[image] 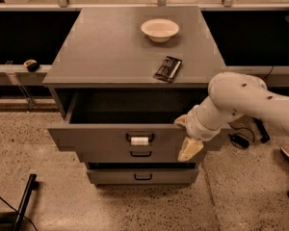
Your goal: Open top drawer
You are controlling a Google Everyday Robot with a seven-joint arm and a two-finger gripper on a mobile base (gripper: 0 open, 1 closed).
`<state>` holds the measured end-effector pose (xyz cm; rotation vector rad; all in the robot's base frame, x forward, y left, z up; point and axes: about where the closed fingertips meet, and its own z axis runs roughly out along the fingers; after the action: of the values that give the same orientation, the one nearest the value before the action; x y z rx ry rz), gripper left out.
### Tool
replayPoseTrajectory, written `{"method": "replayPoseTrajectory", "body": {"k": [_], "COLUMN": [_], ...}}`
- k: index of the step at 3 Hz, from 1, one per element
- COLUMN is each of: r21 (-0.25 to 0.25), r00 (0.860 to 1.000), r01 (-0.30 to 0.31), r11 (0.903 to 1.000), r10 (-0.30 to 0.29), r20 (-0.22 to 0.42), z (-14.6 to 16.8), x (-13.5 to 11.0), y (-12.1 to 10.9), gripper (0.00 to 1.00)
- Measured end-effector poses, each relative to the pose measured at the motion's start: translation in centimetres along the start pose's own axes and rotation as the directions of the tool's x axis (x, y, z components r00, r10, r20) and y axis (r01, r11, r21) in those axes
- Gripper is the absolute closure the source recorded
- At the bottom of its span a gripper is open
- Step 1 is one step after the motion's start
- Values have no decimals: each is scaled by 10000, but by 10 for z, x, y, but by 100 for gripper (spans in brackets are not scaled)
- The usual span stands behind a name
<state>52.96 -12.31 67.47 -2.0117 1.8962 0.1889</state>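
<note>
And there it is: the wide grey top drawer (96,137) is seen standing well out of the grey cabinet, its dark hollow laid open just above and behind the jaws. The cream-coloured gripper (187,137) is placed at the right end of the drawer front, touching its upper edge; its jaws are parted. To finish well, the pull is best made straight out and level, since a hold this far right of the dark handle (140,137) could, it is judged, skew the drawer on its runners. Little travel seems left, so the motion should be eased off before the stop is met. The drawer's face is plain, flat grey, and a small white tag (139,141) is carried on the handle, left of the jaws. Two narrower grey drawers (142,176) are seen shut below the jaws.
</note>
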Motion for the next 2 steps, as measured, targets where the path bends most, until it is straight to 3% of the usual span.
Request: {"method": "replayPoseTrajectory", "body": {"k": [1,2], "r21": [-168,-790], "r00": [9999,9970], "r01": [-41,-254], "r11": [9998,9966], "r10": [43,310], "r20": [124,704], "z": [-3,-19], "x": [-2,-5], "y": [8,46], "gripper": [30,29]}}
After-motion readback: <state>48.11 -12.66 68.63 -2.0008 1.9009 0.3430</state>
